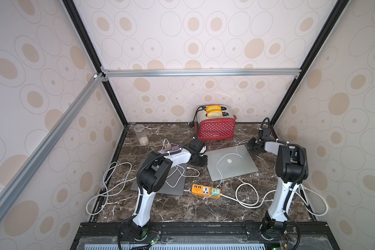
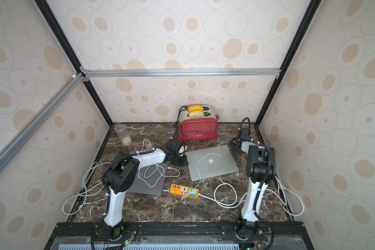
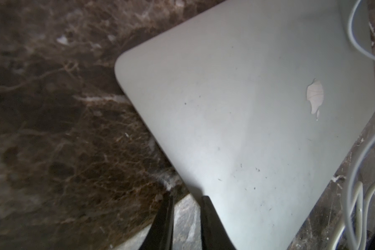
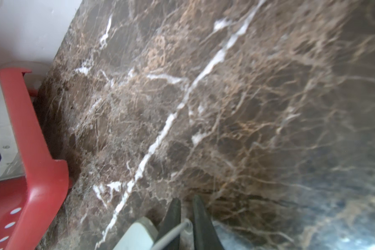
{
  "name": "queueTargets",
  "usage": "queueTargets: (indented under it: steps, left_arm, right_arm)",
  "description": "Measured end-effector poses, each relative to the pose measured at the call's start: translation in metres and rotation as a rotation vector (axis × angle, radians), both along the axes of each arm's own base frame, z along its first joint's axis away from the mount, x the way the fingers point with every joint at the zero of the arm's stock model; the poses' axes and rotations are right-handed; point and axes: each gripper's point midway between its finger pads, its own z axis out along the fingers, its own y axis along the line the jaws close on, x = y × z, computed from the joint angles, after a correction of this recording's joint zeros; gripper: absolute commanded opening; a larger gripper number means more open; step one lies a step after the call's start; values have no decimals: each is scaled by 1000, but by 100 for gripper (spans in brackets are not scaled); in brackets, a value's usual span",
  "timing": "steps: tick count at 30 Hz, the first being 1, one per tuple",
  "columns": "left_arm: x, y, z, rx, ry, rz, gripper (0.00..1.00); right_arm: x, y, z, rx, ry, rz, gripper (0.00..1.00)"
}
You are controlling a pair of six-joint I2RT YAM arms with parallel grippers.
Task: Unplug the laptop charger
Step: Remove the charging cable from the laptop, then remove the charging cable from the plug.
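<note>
The table (image 1: 182, 207) is dark brown marble veined in white and tan. The walls (image 1: 193, 43) are cream, patterned with beige ovals inside thin grey rings. The toaster (image 1: 216, 128) is red with white dots and chrome on top, its bread (image 1: 213, 110) yellow. The silver laptop (image 1: 232, 163) bears a pale logo — the dark grey laptop (image 1: 175, 191) is plain. The power strip (image 1: 198, 188) is orange with a mint-green end. The charger cable (image 4: 171, 234) is white; the fingers (image 4: 200, 218) are black.

Dark marble surface (image 1: 182, 207): red toaster (image 1: 215, 128) far centre, glass jar (image 1: 141, 135) far left, silver laptop (image 1: 232, 164) right of centre, dark grey laptop (image 1: 173, 186) left, orange power strip (image 1: 206, 191) near, white cables (image 1: 247, 194) strewn about.
</note>
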Motion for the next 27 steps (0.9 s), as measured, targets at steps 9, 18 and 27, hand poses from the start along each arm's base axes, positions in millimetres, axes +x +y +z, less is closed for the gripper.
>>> queueTargets:
  steps: [9, 18, 27]
  left_arm:
    - [0, 0, 1, 0, -2, 0, 24]
    - [-4, 2, 1, 9, -3, -6, 25]
    - [-5, 12, 57, 10, -125, -30, 34]
  right_arm:
    - [-3, -4, 0, -18, 18, -10, 8]
    - [-15, -41, 11, -154, 120, -4, 11]
    - [-43, -65, 11, -273, 221, 23, 27]
